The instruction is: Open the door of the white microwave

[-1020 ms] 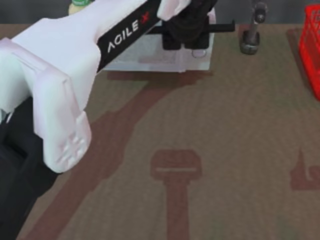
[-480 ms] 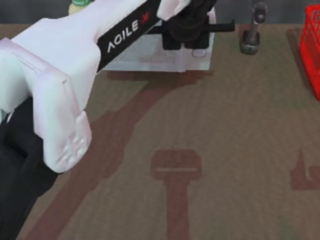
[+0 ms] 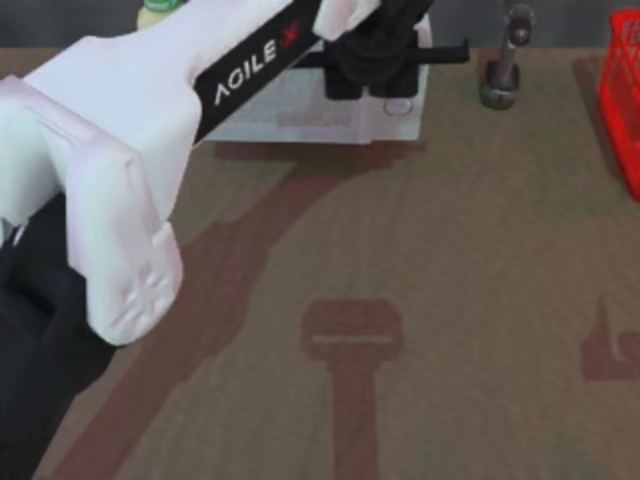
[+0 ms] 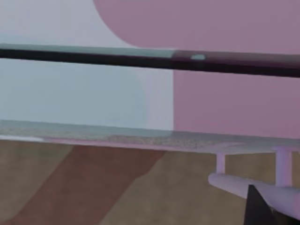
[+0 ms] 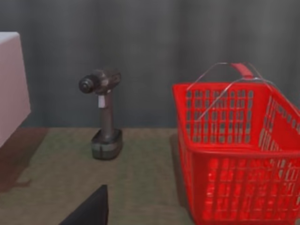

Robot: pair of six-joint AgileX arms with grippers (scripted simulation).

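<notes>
The white microwave [image 3: 300, 112] stands at the table's far edge, left of centre. Its door [image 3: 285, 108], with the grey speckled window, faces the front. My left arm reaches across from the near left, and my left gripper [image 3: 366, 82] sits at the door's right edge, beside a silver knob [image 3: 398, 105]. In the left wrist view the door [image 4: 140, 137] is edge-on, and its pale bar handle [image 4: 234, 183] stands off on two posts. A dark tip of the gripper overlaps that handle. My right gripper [image 5: 140, 220] is parked out of the top view, open and holding nothing.
A grey power drill [image 3: 500, 72] [image 5: 105, 124] stands upright to the right of the microwave. A red wire basket [image 3: 620, 95] [image 5: 239, 154] sits at the far right edge. A green-capped item [image 3: 160, 10] peeks out behind my left arm.
</notes>
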